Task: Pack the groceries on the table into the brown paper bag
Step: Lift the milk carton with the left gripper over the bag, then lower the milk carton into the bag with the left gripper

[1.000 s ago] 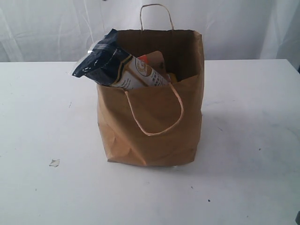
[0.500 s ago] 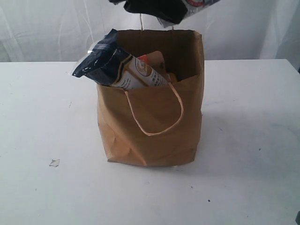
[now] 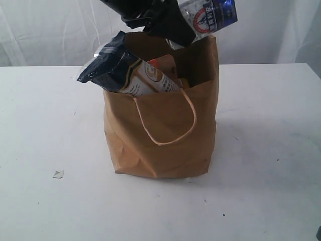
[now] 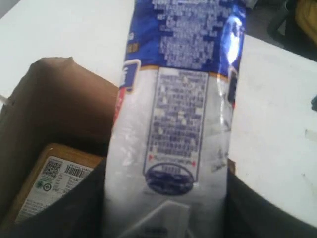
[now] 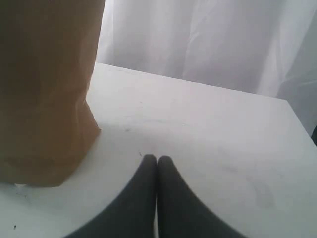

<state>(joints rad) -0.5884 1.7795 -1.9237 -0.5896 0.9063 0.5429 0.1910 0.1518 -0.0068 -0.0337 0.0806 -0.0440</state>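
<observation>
Left tool (image 4: pixel 166 212) lower, clamping white-blue pack (image 3: pixel 208 15) over brown paper bag (image 3: pixel 165 140); right tool (image 5: pixel 157 161) closed, empty.

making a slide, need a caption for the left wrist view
Left gripper holds a white-and-blue package over the open brown paper bag, a labelled brown pouch inside.

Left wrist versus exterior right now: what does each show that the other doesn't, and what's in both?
Only left wrist: the printed back of the white-and-blue pack, and the barcode label on a brown item inside the brown paper bag. Only exterior: the long dark-blue packet poking over the rim, the bag's front loop handle, a small scrap on the table. Both: the bag, the table, and the pack held above the bag.
</observation>
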